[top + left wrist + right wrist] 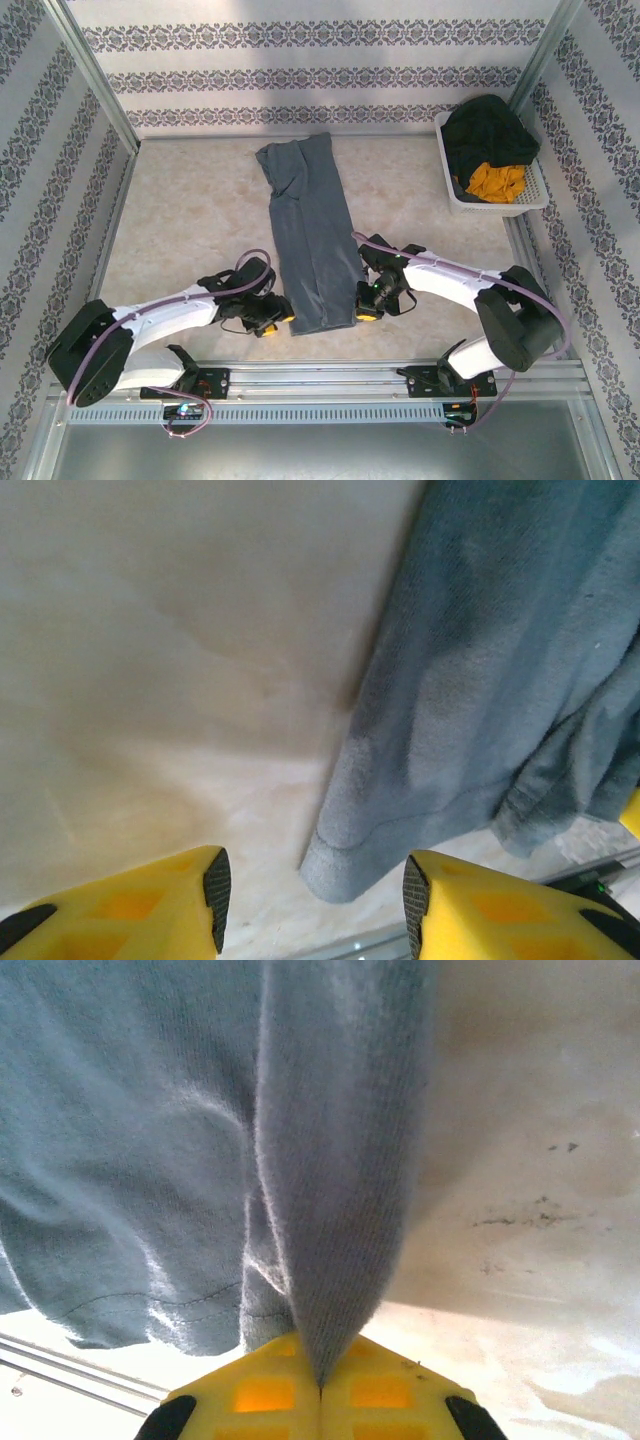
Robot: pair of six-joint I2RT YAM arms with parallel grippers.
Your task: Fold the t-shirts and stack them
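A slate blue-grey t-shirt point(312, 235) lies folded lengthwise into a long strip down the middle of the table. My left gripper point(271, 322) sits at the strip's near left corner. Its jaws stand open in the left wrist view point(315, 900), and the shirt's hem corner point(350, 865) lies between the yellow fingers with a gap only on the left. My right gripper point(367, 311) is at the near right corner. In the right wrist view it point(320, 1385) is shut on a pinched fold of the t-shirt point(335, 1210), which rises taut from the jaws.
A white basket point(497, 207) at the back right holds a dark green garment point(487, 135) and an orange one point(495, 180). Patterned walls enclose the table on three sides. A metal rail point(330, 385) runs along the near edge, just in front of both grippers.
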